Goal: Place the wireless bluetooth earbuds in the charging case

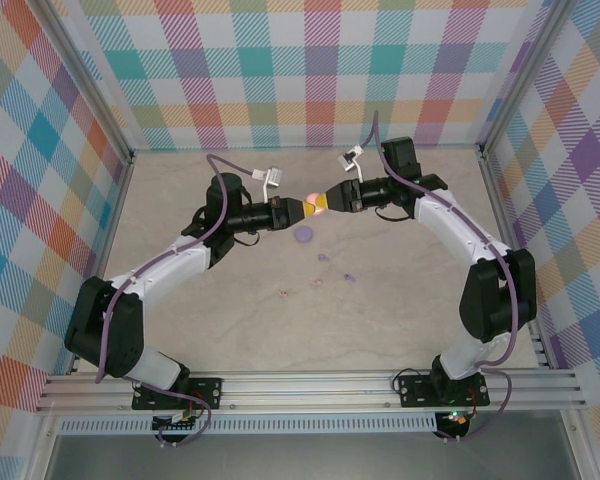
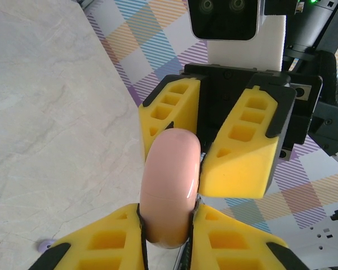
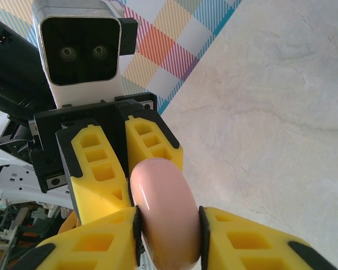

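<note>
Two pincers (image 1: 304, 208) (image 1: 327, 205) clamp one pink case (image 1: 314, 204); four earbuds (image 1: 323, 258) (image 1: 348, 276) (image 1: 286, 293) (image 1: 316, 283).

- Robot lab / test cell, not a home or shop.
- Plaid-print panels (image 1: 310, 70) box it in on left, far & right sides.
- Alu extrusion rail (image 1: 310, 385) along near edge, w/ left arm (image 1: 170, 265) & right arm (image 1: 460, 235) bolted on.
- Marble-look counter (image 1: 400, 320) as work surface.
- Purple cables (image 1: 376, 130) along arms; cam module (image 2: 222, 17) on a wrist.
</note>
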Robot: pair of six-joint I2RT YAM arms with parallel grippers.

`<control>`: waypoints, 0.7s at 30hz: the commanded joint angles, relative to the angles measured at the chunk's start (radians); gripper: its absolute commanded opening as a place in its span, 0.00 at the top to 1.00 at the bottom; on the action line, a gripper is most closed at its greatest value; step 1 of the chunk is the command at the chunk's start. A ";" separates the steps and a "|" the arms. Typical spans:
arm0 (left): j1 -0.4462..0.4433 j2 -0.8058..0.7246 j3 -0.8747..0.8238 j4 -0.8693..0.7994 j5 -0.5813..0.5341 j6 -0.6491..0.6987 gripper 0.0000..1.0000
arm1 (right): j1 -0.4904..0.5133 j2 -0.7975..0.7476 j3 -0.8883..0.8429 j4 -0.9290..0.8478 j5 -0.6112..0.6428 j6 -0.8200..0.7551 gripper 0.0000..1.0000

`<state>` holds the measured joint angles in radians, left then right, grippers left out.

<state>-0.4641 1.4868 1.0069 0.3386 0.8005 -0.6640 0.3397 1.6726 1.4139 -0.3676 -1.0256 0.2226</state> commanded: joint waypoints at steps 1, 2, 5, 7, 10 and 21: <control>-0.011 -0.020 0.019 -0.039 -0.004 0.020 0.81 | -0.004 -0.042 -0.004 0.020 -0.045 -0.011 0.72; -0.011 -0.020 0.021 -0.039 -0.004 0.020 0.80 | -0.004 -0.041 -0.004 0.020 -0.052 -0.012 0.76; -0.013 -0.017 0.025 -0.024 0.014 0.014 0.74 | -0.004 -0.039 -0.004 0.020 -0.072 -0.012 0.84; -0.018 -0.016 0.028 -0.013 0.031 0.012 0.70 | -0.004 -0.038 -0.004 0.022 -0.082 -0.010 0.86; -0.025 -0.013 0.034 0.010 0.037 0.002 0.67 | -0.002 -0.036 -0.008 0.023 -0.091 -0.008 0.86; -0.036 0.023 0.055 0.097 0.053 -0.058 0.66 | -0.001 -0.034 -0.019 0.017 -0.104 -0.014 0.85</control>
<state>-0.4870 1.4998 1.0203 0.3725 0.8268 -0.7040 0.3340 1.6650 1.4120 -0.3603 -1.0863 0.2230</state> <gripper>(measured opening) 0.342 0.215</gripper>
